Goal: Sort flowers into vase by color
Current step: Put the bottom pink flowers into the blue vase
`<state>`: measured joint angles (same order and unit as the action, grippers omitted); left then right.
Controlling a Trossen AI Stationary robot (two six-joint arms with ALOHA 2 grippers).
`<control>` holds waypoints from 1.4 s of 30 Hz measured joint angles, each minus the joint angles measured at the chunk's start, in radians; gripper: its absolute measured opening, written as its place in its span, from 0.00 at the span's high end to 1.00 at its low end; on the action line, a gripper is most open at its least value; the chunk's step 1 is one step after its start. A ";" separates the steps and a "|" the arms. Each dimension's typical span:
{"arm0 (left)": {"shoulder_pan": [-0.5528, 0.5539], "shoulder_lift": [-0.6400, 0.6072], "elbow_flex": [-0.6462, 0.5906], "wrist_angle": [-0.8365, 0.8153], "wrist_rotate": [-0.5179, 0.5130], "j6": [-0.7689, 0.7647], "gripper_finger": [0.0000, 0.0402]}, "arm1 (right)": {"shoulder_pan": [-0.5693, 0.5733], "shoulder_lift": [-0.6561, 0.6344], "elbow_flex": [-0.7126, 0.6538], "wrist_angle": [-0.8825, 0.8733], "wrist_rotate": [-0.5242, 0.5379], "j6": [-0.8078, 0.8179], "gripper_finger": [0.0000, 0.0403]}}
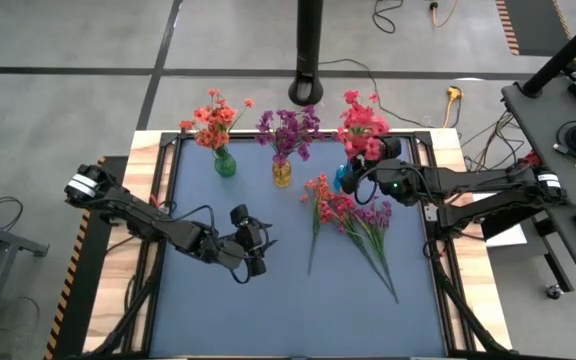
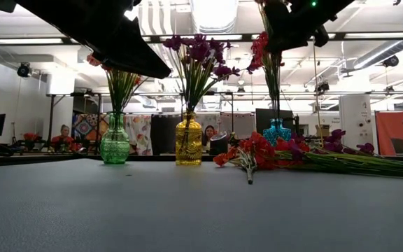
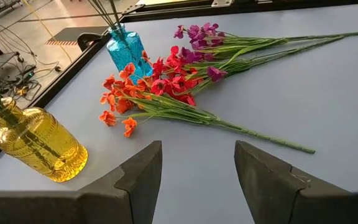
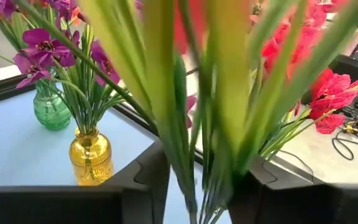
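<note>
Dark blue-grey table top (image 1: 218, 320) w/ three small ribbed glass vases along the far edge: green vase (image 1: 225, 163) holding orange-red sprays, amber-yellow vase (image 1: 282, 173) holding purple sprays, turquoise-blue vase (image 2: 276, 131) holding pink-red sprays (image 1: 362, 127). Loose artificial flowers (image 1: 343, 215), orange-red, red and purple on long thin green stems, lie flat in a heap near the blue vase, stems fanning toward the near edge.

Right gripper (image 1: 376, 163) sits over the blue vase, fingers (image 4: 143, 171) either side of the green stems standing in it; they're letting go. Left gripper (image 1: 253, 243) hangs mid-table, well apart from the heap, fingers (image 3: 140, 171) spread, nothing between them.

Sprays look v. light & springy; thin stems likely slip and swing, blossom heads crush easily. Best grip prob. mid-stem, just below the blooms, one spray at a time. Glass vases look tippy if stems snag the neck.
</note>
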<state>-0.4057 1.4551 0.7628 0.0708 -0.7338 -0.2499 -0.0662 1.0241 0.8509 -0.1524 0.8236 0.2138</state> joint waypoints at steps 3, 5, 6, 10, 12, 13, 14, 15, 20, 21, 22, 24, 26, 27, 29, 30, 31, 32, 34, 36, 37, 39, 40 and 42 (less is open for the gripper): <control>0.000 0.000 0.000 -0.001 0.000 0.000 0.54 | 0.000 0.000 0.000 -0.003 0.015 0.000 0.66; 0.000 0.000 0.000 -0.003 0.000 -0.004 0.54 | 0.000 -0.001 0.000 -0.010 0.015 0.003 0.63; 0.000 0.000 0.000 -0.005 0.000 -0.004 0.54 | 0.000 -0.001 0.000 -0.017 0.015 0.006 0.62; 0.000 0.000 0.000 -0.007 0.000 -0.004 0.54 | 0.000 -0.003 0.000 -0.045 0.015 0.014 0.56; 0.000 0.000 0.000 -0.007 0.000 -0.005 0.54 | 0.000 -0.004 0.000 -0.057 0.016 0.014 0.53; 0.000 0.000 0.000 -0.007 0.000 -0.005 0.54 | 0.000 -0.006 0.000 -0.059 0.016 0.015 0.51; 0.000 0.000 0.000 -0.007 0.000 -0.005 0.54 | 0.000 -0.008 0.000 -0.063 0.015 0.015 0.50; 0.000 0.000 0.000 -0.007 0.000 -0.007 0.54 | 0.000 -0.010 0.000 -0.068 0.015 0.015 0.48; 0.000 0.000 0.000 -0.007 0.000 -0.007 0.54 | 0.000 -0.030 0.000 -0.108 0.015 0.026 0.42; 0.000 0.000 0.000 -0.008 0.000 -0.009 0.54 | 0.000 -0.035 0.000 -0.116 0.014 0.027 0.41; 0.000 0.000 0.000 -0.010 0.000 -0.015 0.54 | 0.000 -0.041 0.000 -0.128 0.013 0.035 0.40; 0.000 0.000 0.000 -0.016 0.000 -0.025 0.54 | 0.000 -0.051 0.003 -0.165 0.009 0.064 0.38; 0.000 0.000 0.000 -0.020 0.000 -0.027 0.54 | 0.000 -0.058 0.013 -0.209 0.007 0.087 0.37; 0.000 0.000 0.000 -0.019 0.000 -0.030 0.54 | 0.000 -0.062 0.016 -0.228 0.006 0.099 0.36; 0.000 0.000 0.000 -0.019 0.000 -0.030 0.54 | 0.000 -0.068 0.029 -0.278 -0.008 0.130 0.34; 0.000 0.000 0.000 -0.020 0.000 -0.030 0.54 | 0.000 -0.068 0.036 -0.296 -0.020 0.140 0.33; 0.000 0.000 0.000 -0.020 0.000 -0.030 0.54 | 0.000 -0.068 0.044 -0.319 -0.032 0.154 0.32; 0.000 0.000 0.000 -0.020 0.000 -0.030 0.54 | 0.001 -0.068 0.051 -0.343 -0.045 0.168 0.31; 0.000 0.000 0.000 -0.020 0.000 -0.033 0.54 | 0.001 -0.068 0.067 -0.380 -0.070 0.191 0.30; 0.000 0.000 0.000 -0.020 0.000 -0.038 0.54 | 0.003 -0.068 0.081 -0.414 -0.090 0.212 0.29; 0.000 0.000 0.000 -0.022 0.000 -0.042 0.54 | 0.003 -0.068 0.087 -0.433 -0.101 0.224 0.29; 0.000 0.000 0.000 -0.029 0.000 -0.051 0.54 | 0.003 -0.068 0.104 -0.480 -0.120 0.249 0.28; 0.000 0.000 0.000 -0.033 0.001 -0.057 0.54 | 0.003 -0.068 0.114 -0.502 -0.125 0.258 0.28; 0.000 0.000 0.000 -0.038 0.001 -0.062 0.54 | 0.003 -0.068 0.132 -0.541 -0.126 0.271 0.27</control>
<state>-0.4057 1.4555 0.7624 0.0331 -0.7329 -0.3124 -0.0635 0.9558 0.9827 -0.6931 0.6974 0.4852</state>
